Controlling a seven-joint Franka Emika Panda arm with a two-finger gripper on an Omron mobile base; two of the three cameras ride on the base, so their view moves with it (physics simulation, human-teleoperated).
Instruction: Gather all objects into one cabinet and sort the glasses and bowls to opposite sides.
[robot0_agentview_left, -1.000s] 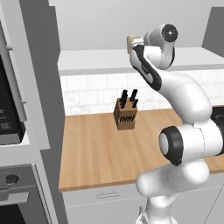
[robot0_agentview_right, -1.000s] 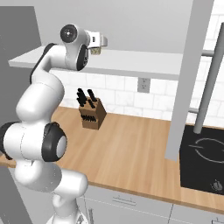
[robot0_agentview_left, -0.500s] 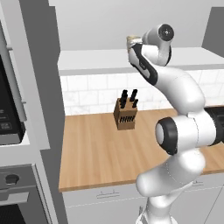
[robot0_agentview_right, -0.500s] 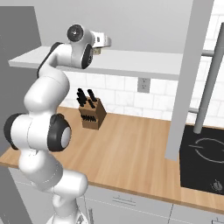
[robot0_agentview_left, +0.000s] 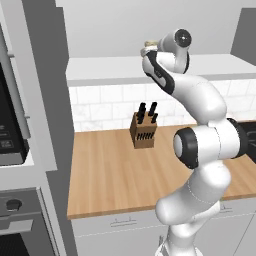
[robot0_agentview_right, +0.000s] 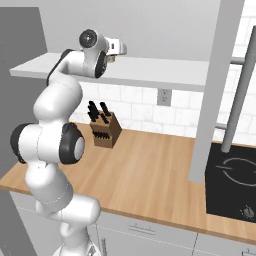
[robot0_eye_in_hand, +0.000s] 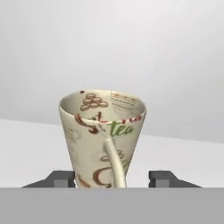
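Hand view: beige cup with brown motifs and green lettering stands upright on the pale cabinet shelf, handle toward us; fingers flank its base, whether gripping I cannot tell. Close squarely, I'd say. Left base view: gripper up at the shelf.
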